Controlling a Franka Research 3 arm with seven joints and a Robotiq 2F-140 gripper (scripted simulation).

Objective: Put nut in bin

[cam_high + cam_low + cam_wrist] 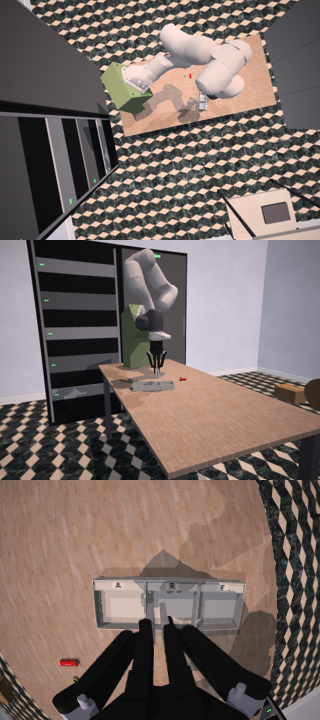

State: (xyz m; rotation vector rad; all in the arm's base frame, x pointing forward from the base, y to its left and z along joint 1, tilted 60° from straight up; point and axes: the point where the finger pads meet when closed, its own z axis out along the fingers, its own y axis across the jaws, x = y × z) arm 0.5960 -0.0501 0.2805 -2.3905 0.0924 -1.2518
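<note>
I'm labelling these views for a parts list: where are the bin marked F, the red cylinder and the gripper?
bin marked F (pixel 220 608): wrist view, its floor
red cylinder (pixel 190 75) (pixel 183 379) (pixel 68 663): top, exterior and wrist views, its side
gripper (pixel 157 377) (pixel 156 612): exterior and wrist views, between fingertips

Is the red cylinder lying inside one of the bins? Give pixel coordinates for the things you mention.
No, the red cylinder (pixel 190 75) (pixel 183 379) (pixel 69 663) lies on the table (pixel 232 103) (pixel 206 407) (pixel 45 555), outside the bins (pixel 203 106) (pixel 153 387) (pixel 120 627).

open room above bin F (pixel 219 608), low dividers (pixel 198 605) between compartments, red cylinder (pixel 183 379) (pixel 69 663) (pixel 190 75) well apart
</note>
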